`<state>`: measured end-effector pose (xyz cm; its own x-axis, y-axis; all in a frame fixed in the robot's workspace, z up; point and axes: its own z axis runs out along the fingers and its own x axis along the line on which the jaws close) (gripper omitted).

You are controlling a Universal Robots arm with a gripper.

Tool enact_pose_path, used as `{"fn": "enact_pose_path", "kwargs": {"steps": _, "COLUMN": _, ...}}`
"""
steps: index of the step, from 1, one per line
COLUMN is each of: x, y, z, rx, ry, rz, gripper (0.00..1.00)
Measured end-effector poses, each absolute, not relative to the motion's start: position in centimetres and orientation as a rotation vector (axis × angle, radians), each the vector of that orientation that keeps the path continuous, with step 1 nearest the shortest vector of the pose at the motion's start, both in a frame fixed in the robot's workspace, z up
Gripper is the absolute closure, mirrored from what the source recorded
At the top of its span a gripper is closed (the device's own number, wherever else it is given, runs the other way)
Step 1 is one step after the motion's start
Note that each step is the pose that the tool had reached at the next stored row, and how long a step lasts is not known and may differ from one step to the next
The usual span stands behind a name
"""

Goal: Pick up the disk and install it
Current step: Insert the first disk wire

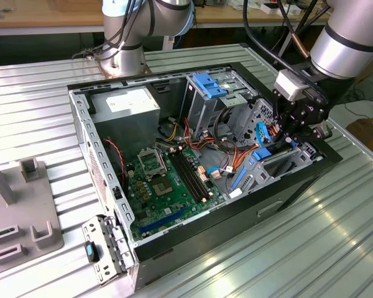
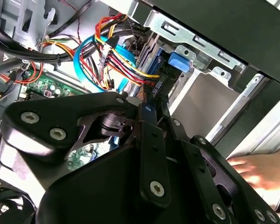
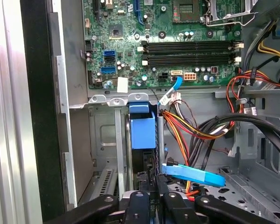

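Observation:
The disk stands on edge in the metal drive bay at the front corner of the open computer case. Its blue rail frame faces the camera in the first wrist view, with the dark metal body just behind it. My gripper is shut on the disk's near edge, one black finger on each side. In the second wrist view the gripper narrows to a thin slot, and the disk's blue rail end sits against the bay wall. In the exterior view the gripper reaches down into the case at the exterior view's right.
A bundle of red, yellow and black cables and a flat blue cable lie close beside the bay. The motherboard, power-supply box and blue-latched cage fill the case. A person's hand is outside the case wall.

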<state>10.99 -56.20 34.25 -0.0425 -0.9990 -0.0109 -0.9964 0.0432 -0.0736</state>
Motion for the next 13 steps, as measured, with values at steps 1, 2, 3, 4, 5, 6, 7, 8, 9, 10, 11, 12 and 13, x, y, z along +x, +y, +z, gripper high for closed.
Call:
{"fn": "enact_pose_path", "kwargs": {"steps": 1, "x": 10.99, "y": -56.2, "z": 34.69, "rx": -2.132, "ry": 2.226, "rz": -0.071, "gripper": 0.82}}
{"fn": "enact_pose_path", "kwargs": {"steps": 2, "x": 10.99, "y": -56.2, "z": 34.79, "rx": -2.131, "ry": 2.225, "rz": -0.069, "gripper": 0.82}}
{"fn": "enact_pose_path", "kwargs": {"steps": 3, "x": 10.98, "y": -56.2, "z": 34.8, "rx": -2.121, "ry": 2.217, "rz": -0.047, "gripper": 0.82}}
{"fn": "enact_pose_path", "kwargs": {"steps": 4, "x": 10.98, "y": -56.2, "z": 34.8, "rx": -2.12, "ry": 2.217, "rz": -0.046, "gripper": 0.82}}
{"fn": "enact_pose_path", "kwargs": {"steps": 5, "x": 10.99, "y": -56.2, "z": 34.8, "rx": -2.12, "ry": 2.217, "rz": -0.046, "gripper": 0.82}}
{"fn": "enact_pose_path", "kwargs": {"steps": 6, "x": 10.99, "y": -56.23, "z": 34.77, "rx": -2.121, "ry": 2.218, "rz": -0.048, "gripper": 0.82}}
{"fn": "enact_pose_path", "kwargs": {"steps": 7, "x": 10.99, "y": -56.24, "z": 34.75, "rx": -2.121, "ry": 2.218, "rz": -0.048, "gripper": 0.82}}
{"fn": "enact_pose_path", "kwargs": {"steps": 8, "x": 10.99, "y": -56.25, "z": 34.75, "rx": -2.121, "ry": 2.217, "rz": -0.048, "gripper": 0.82}}
{"fn": "enact_pose_path", "kwargs": {"steps": 9, "x": 10.99, "y": -56.25, "z": 34.75, "rx": -2.122, "ry": 2.217, "rz": -0.048, "gripper": 0.82}}
{"fn": "enact_pose_path", "kwargs": {"steps": 10, "x": 10.99, "y": -56.25, "z": 34.75, "rx": -2.124, "ry": 2.216, "rz": -0.048, "gripper": 0.82}}
{"fn": "enact_pose_path", "kwargs": {"steps": 11, "x": 10.99, "y": -56.25, "z": 34.73, "rx": -2.124, "ry": 2.215, "rz": -0.049, "gripper": 0.82}}
{"fn": "enact_pose_path", "kwargs": {"steps": 12, "x": 10.99, "y": -56.25, "z": 34.69, "rx": -2.126, "ry": 2.214, "rz": -0.049, "gripper": 0.82}}
{"fn": "enact_pose_path", "kwargs": {"steps": 13, "x": 10.99, "y": -56.25, "z": 34.66, "rx": -2.128, "ry": 2.213, "rz": -0.048, "gripper": 0.82}}
